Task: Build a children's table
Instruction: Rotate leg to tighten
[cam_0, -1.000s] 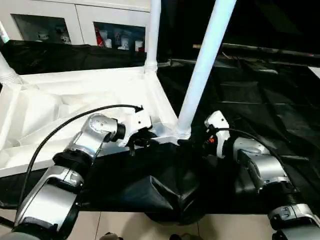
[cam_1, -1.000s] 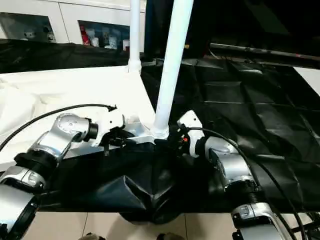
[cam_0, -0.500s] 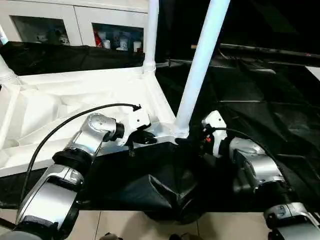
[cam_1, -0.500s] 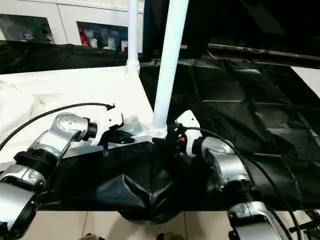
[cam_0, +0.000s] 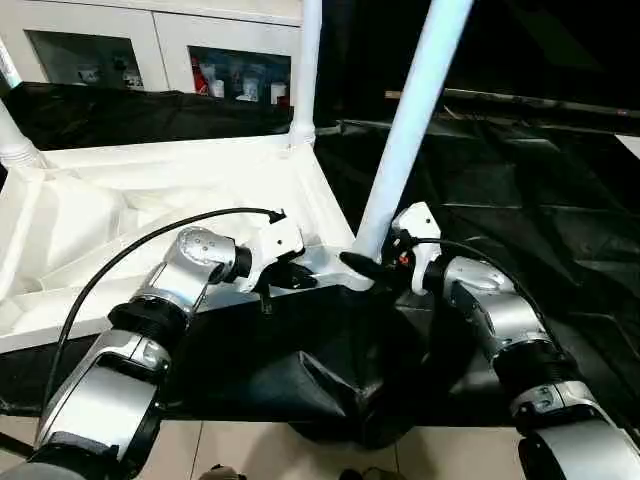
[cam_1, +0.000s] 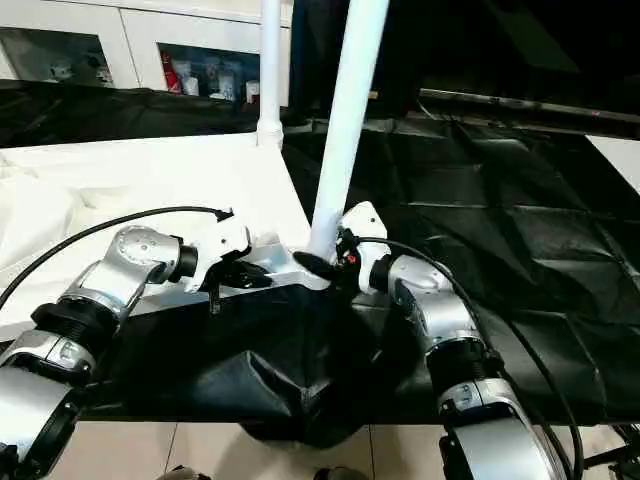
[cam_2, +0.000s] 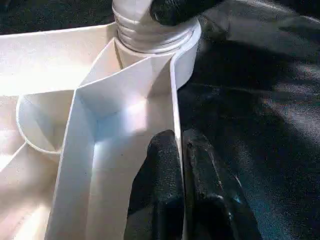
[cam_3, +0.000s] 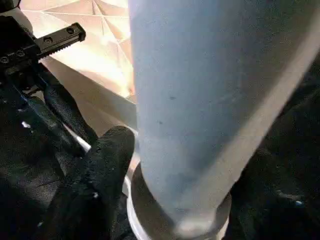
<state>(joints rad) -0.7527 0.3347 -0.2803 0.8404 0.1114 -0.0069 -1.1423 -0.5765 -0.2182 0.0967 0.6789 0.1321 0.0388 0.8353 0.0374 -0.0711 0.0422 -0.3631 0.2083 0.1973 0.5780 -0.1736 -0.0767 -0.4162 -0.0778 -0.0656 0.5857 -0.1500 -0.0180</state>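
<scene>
Tools first, in the left eye view: left tool (cam_0: 300, 277) is clamped on the rim of the white tabletop (cam_0: 150, 210), centre-left on the black desk (cam_0: 520, 190); right tool (cam_0: 372, 268) straddles the base of the leaning leg (cam_0: 405, 130) at centre. Left wrist view: fingers (cam_2: 162, 190) pinch the rim. Right wrist view: fingers (cam_3: 97, 185) flank the leg; whether they grip it, I cannot tell.

Smooth white plastic tabletop (cam_0: 150, 200), glossy black cloth (cam_0: 520, 190)
</scene>
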